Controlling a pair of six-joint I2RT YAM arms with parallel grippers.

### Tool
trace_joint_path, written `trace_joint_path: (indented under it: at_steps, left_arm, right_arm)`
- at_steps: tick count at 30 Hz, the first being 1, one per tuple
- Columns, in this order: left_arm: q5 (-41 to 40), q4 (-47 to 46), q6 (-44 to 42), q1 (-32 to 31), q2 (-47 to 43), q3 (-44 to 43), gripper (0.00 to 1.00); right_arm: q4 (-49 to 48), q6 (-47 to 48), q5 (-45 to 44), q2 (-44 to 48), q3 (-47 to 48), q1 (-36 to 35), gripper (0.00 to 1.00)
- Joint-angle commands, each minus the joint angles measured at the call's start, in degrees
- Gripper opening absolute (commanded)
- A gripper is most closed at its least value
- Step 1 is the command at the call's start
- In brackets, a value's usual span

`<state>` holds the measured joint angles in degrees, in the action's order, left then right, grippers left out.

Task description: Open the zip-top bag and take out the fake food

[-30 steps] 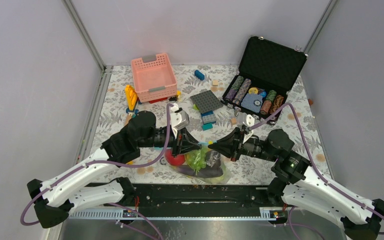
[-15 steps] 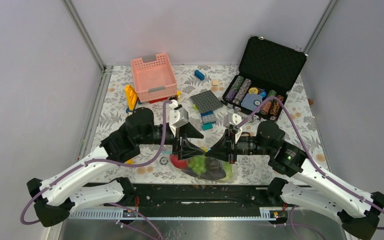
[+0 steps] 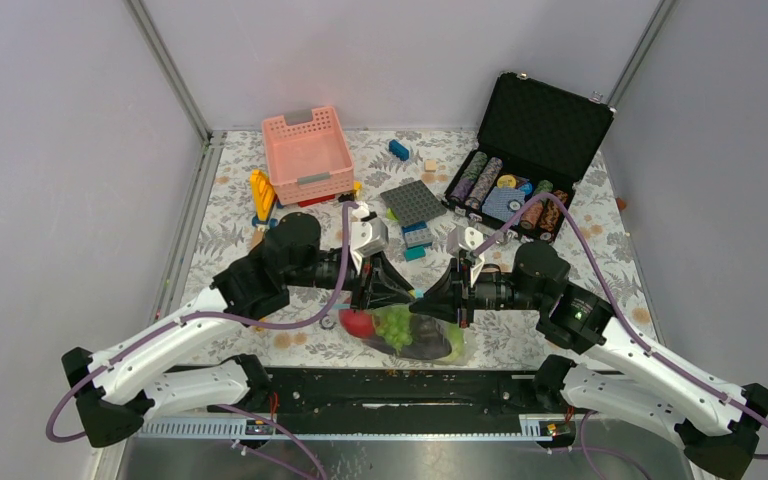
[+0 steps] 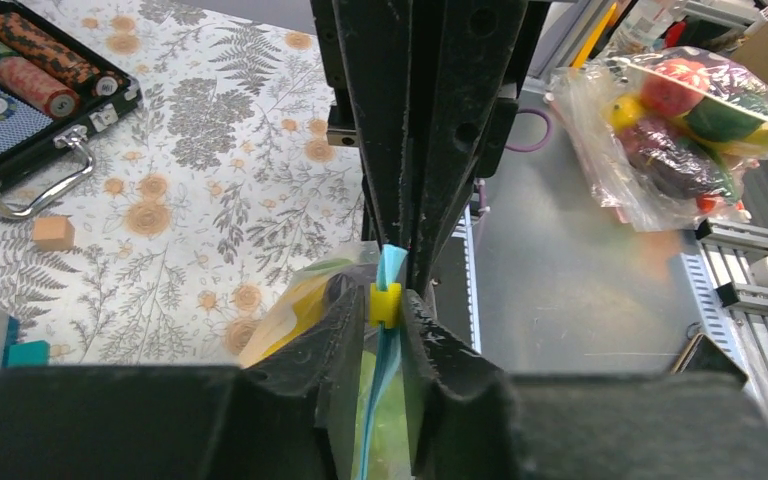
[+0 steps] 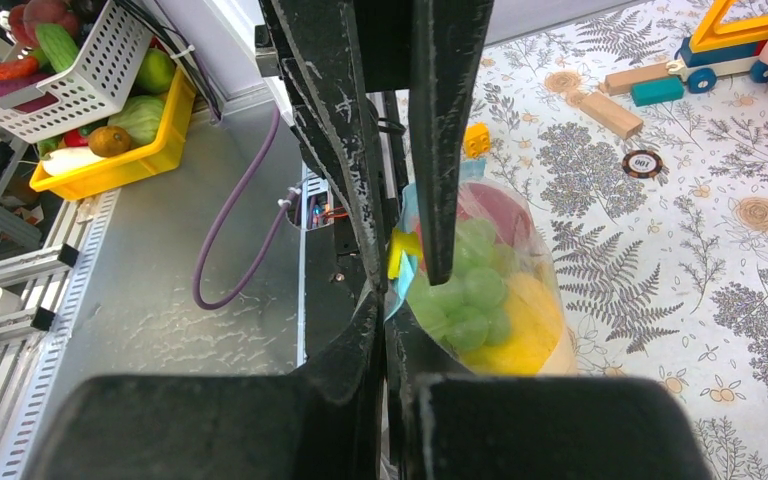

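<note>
Pinches the light-blue zipper strip (image 4: 388, 268) of the zip-top bag (image 3: 430, 345), beside its yellow slider (image 4: 384, 304), with the right tool (image 3: 424, 303), the left tool still closing around the slider, tip to tip, well in front of the black chip case (image 3: 540, 130). Carries the zipper edge uppermost, long axis left to right, fake food (image 3: 395, 327) sagging beneath. Reveals, from the right wrist and from above, a lone chip (image 5: 641, 163) on the table (image 5: 720, 250), apparently marked 100.
</note>
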<state>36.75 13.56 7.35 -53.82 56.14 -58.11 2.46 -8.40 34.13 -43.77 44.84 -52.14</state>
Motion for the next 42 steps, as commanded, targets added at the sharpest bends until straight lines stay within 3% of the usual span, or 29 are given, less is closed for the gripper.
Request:
trace_joint_path:
  at_steps: [1,4,10,21,26,29,42]
  left_arm:
    - [1.5,-1.75,-1.01,-0.2,0.39,-2.6,0.13]
    - [1.71,-1.65,-1.14,-0.17,-0.16,-2.19,0.0]
    - [-4.11,2.5,-2.21,-0.17,-1.91,-0.2,0.0]
    - [-14.3,10.46,-4.1,-0.06,-7.95,4.32,0.0]
    - [-24.51,16.94,-4.46,-0.1,-9.17,3.44,0.0]
    - [-30.78,20.82,-4.17,-0.07,-10.06,2.81,0.0]
    - [-40.51,23.62,-0.93,-0.11,-18.25,6.42,0.0]
  right_arm:
    - [-4.17,-0.39,0.88,1.26,1.76,-0.24,0.0]
    - [-4.41,-0.82,-0.66,2.1,0.99,-0.24,0.0]
    - [-9.54,-0.78,-4.97,8.01,-3.68,-0.24,0.0]
    - [-7.36,2.85,-21.97,22.81,-10.61,-0.2,0.0]
    - [-3.25,0.3,-37.58,28.49,-12.83,-0.24,0.0]
    - [1.52,0.79,-42.55,30.54,-13.09,-0.24,0.0]
    - [7.72,-1.71,-47.84,35.4,-16.59,-0.21,0.0]
